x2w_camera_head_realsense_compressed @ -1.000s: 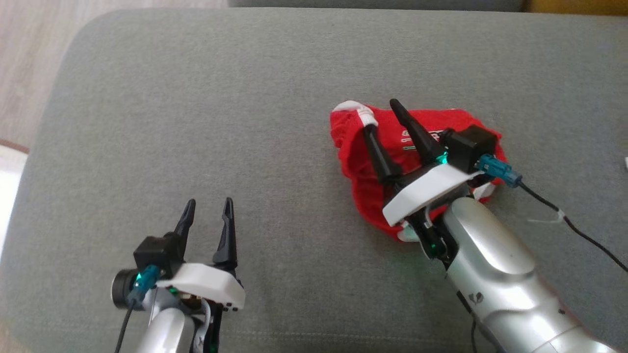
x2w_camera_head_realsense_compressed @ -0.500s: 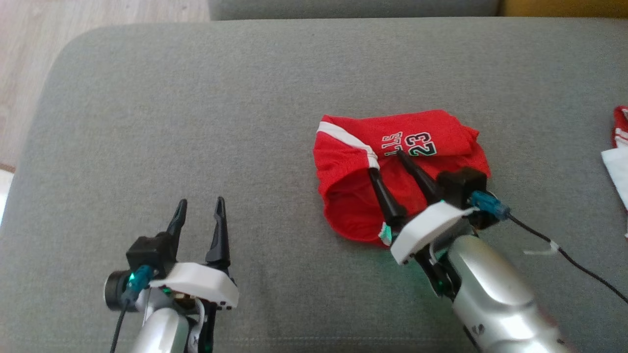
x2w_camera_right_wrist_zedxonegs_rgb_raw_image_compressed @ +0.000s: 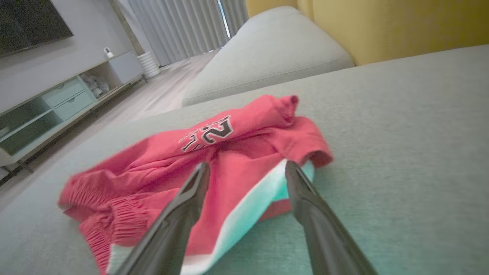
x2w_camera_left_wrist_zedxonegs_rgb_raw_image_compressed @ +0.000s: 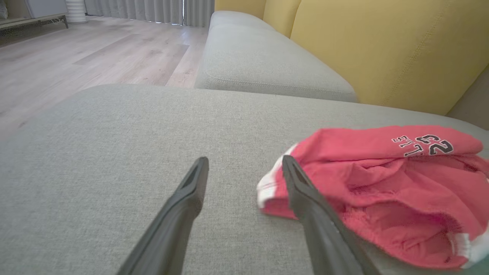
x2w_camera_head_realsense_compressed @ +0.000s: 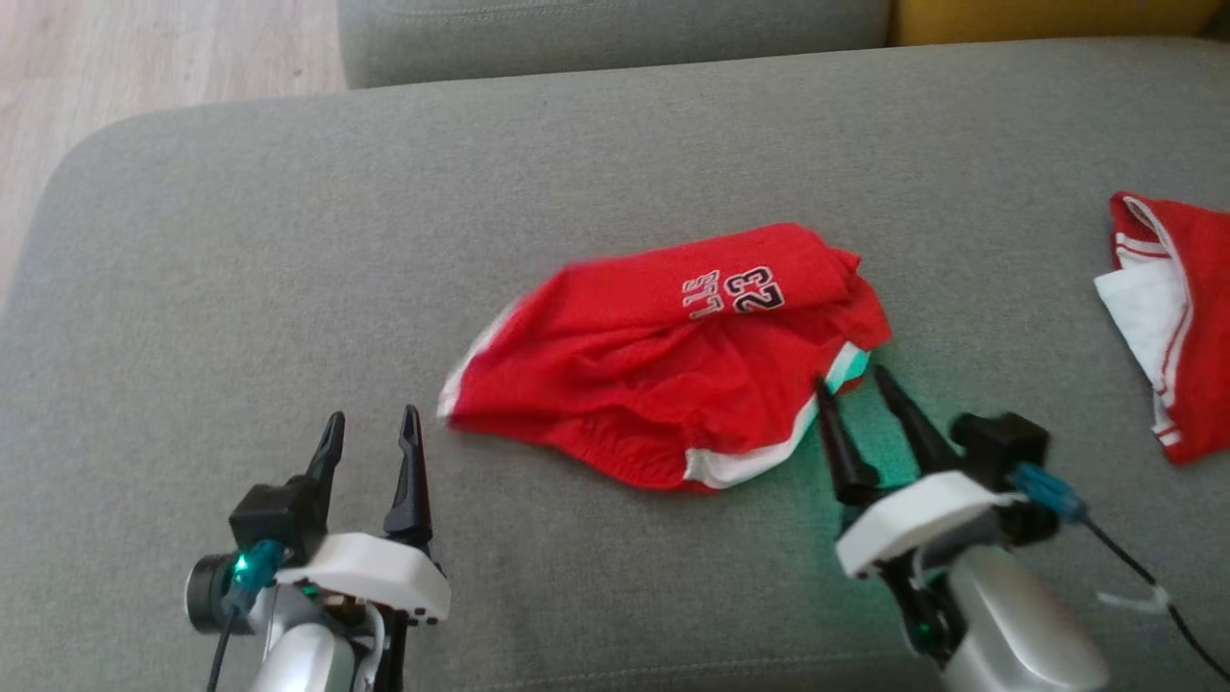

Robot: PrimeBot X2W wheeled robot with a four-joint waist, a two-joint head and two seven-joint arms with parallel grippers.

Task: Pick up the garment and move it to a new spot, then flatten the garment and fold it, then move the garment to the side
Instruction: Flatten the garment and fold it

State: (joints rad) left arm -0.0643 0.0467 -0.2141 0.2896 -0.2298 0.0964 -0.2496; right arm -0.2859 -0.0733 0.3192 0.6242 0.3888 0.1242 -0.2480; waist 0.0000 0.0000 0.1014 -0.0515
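Grey upholstery [x2w_camera_head_realsense_compressed: 288, 240] carries everything. At the lower left, the left gripper [x2w_camera_head_realsense_compressed: 373, 415] hovers with its fingers spread and nothing between them, just beside the white-edged left end of the garment [x2w_camera_head_realsense_compressed: 634, 384]. That garment, a pair of red shorts printed 23, lies rumpled in the middle of the cushion, free of both arms. At its right end the right gripper [x2w_camera_head_realsense_compressed: 850, 380] stands with fingers apart and empty, tips just beside the white-trimmed hem; whether they touch it I cannot tell. Farther right, well apart, lies another red-and-white cloth [x2w_camera_head_realsense_compressed: 1177, 317]. Flattening looks like the step in hand. Next, each gripper should close on its near edge and draw the fabric outward until the wrinkles go.
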